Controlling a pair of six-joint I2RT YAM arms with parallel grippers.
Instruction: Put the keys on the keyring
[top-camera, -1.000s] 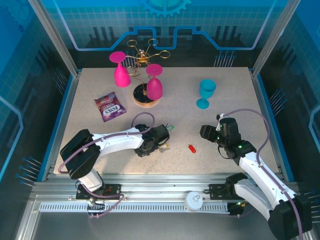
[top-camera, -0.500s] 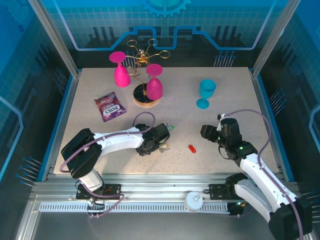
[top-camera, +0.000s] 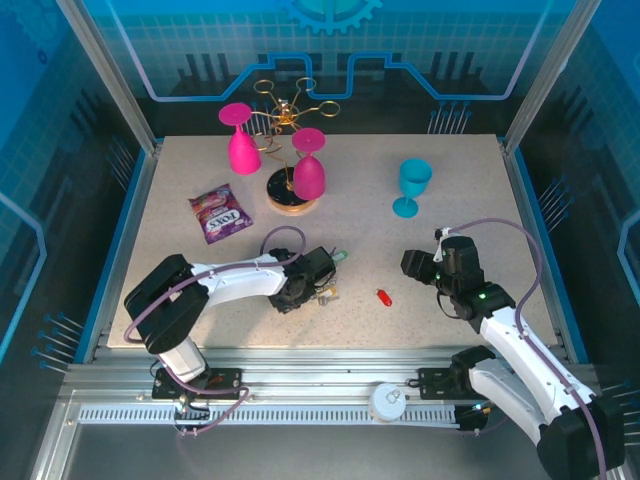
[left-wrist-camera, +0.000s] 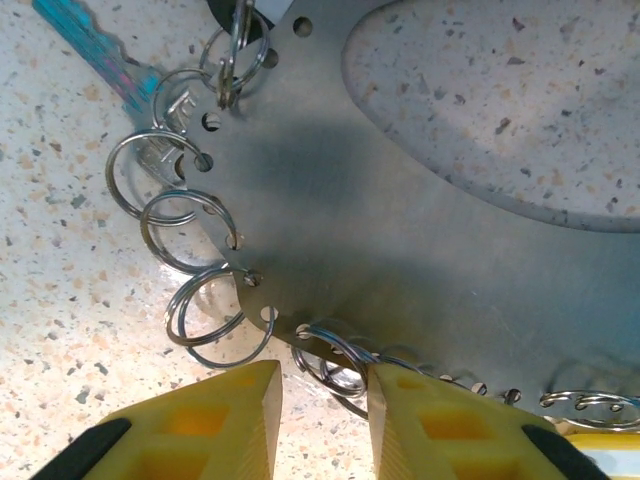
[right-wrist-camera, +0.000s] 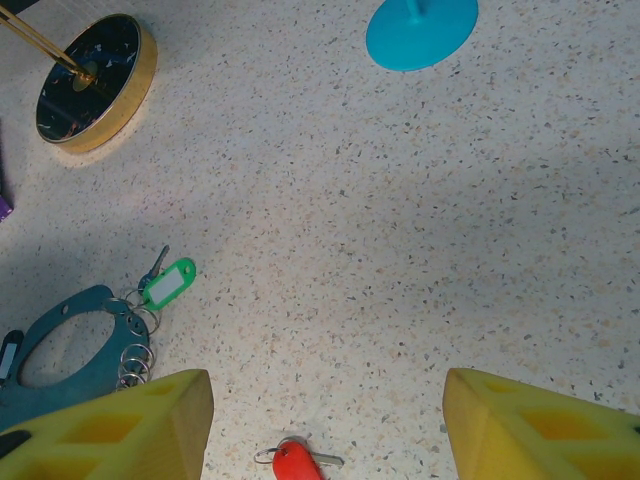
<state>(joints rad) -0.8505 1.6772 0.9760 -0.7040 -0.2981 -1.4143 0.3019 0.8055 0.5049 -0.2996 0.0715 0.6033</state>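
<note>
OK so going left to right on the speckled table (top-camera: 450, 230): first there's a purple snack packet (top-camera: 220, 213) lying flat. Just right of it is the gold wire rack (top-camera: 285, 110) on its round wooden base (right-wrist-camera: 95, 90), with two pink glasses (top-camera: 242, 140) hanging upside down from it. In front of that, the left gripper (left-wrist-camera: 323, 378) is down low over the keyring (left-wrist-camera: 420, 270). This keyring is really a flat grey metal plate with a big cutout and a row of little holes along its edge. It's lying flat on the table, mid-left. A bunch of split rings (left-wrist-camera: 185, 235) are threaded through those holes. The left gripper's yellow fingers (left-wrist-camera: 230, 410) are only a narrow gap apart, with one split ring and the plate's rim right at the tips. Honestly I can't tell if they're actually pinching it or just sitting there. The green-tagged key (right-wrist-camera: 168, 282) is at the plate's far edge, up against the rings and apparently hooked to one. Further right, the red-tagged key (right-wrist-camera: 295, 462) lies loose on the table, well apart from the plate. The teal glass (top-camera: 412, 187) stands upright behind it. The right gripper (right-wrist-camera: 328, 385) hovers with its jaws spread wide, holding nothing, and the red-tagged key lies on the table off to its left.
</note>
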